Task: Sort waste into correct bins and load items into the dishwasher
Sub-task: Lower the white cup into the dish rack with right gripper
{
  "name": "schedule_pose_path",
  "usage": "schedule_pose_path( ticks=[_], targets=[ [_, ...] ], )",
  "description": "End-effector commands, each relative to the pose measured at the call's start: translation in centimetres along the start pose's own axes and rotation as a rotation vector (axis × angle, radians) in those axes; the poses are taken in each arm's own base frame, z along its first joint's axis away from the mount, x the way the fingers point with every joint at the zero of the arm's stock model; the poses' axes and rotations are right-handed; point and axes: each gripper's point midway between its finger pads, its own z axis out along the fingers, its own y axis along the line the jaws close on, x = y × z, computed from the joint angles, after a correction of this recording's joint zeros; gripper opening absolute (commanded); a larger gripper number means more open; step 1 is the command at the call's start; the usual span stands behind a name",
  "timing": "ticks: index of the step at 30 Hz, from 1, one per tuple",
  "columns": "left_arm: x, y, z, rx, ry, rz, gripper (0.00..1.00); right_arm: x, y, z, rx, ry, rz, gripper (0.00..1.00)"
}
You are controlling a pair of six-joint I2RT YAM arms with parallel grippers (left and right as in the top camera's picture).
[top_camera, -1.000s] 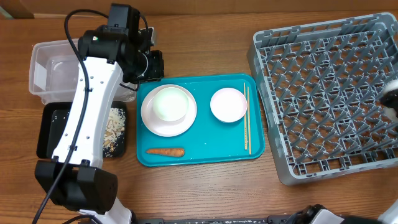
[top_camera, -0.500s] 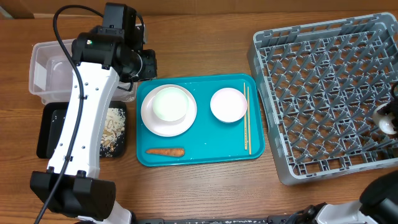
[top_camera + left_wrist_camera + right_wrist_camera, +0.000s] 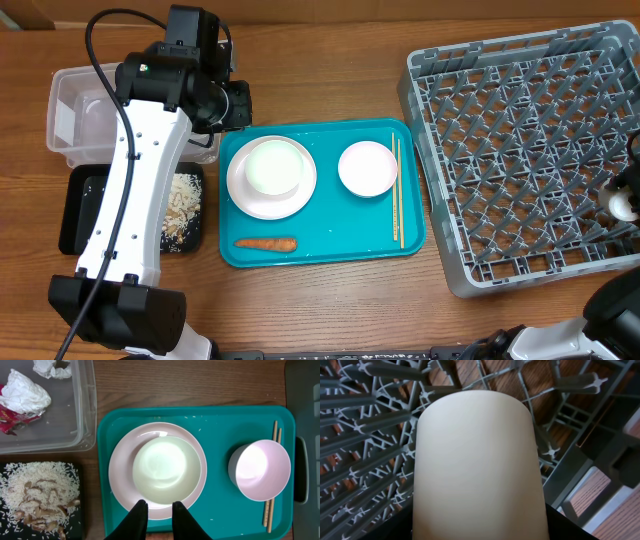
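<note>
The left arm's jaws (image 3: pixel 159 512) hang over the near rim of a white plate (image 3: pixel 120 472) and are only narrowly apart, holding nothing. A white bowl (image 3: pixel 166 469) sits on that plate, mouth up. The plate stands on the left of a teal tray (image 3: pixel 330 235). A pink bowl (image 3: pixel 262 470) stands on the tray's right, also mouth up. A pair of chopsticks (image 3: pixel 396 190) lies just beside the pink bowl. Their long axis runs from the tray's far edge to its near edge, along its right side. A carrot (image 3: pixel 266 242) lies crosswise near the tray's front edge.

Left of the tray, on the table (image 3: pixel 330 310), a clear tub (image 3: pixel 82 410) holds crumpled tissues (image 3: pixel 25 392) and a red wrapper (image 3: pixel 12 417). A black tray (image 3: pixel 75 210) in front of it holds rice scraps (image 3: pixel 37 495).

The right arm's jaws (image 3: pixel 627 200) are closed on a white cup (image 3: pixel 477 470) over the right side of the grey dish rack (image 3: pixel 500 140). In the wrist view the cup's long axis points away from the camera toward the rack's grid.
</note>
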Motion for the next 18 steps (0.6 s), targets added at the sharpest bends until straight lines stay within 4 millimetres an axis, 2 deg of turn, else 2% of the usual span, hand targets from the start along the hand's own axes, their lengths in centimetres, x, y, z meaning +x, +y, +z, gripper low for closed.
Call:
schedule_pose_path(
  ticks=[1,8,9,14,18],
  targets=[
    [-0.2,0.1,-1.3,-0.007,-0.032,0.001,0.21,-0.8,-0.4,-0.5,0.021,-0.03,0.003,0.49],
    [-0.2,0.1,-1.3,-0.008,-0.03,0.001,0.2,-0.5,-0.3,-0.5,0.016,-0.018,0.003,0.87],
    [-0.2,0.1,-1.3,-0.008,-0.03,0.002,0.2,-0.5,-0.2,-0.5,0.013,-0.016,0.004,0.9],
    [-0.1,-0.1,-1.3,-0.008,-0.029,0.006,0.2,-0.7,1.0,-0.6,-0.056,-0.021,0.0,0.99],
    [-0.1,-0.1,-1.3,-0.009,-0.029,0.007,0.2,-0.8,2.1,-0.7,-0.119,-0.018,-0.003,0.99]
  ],
)
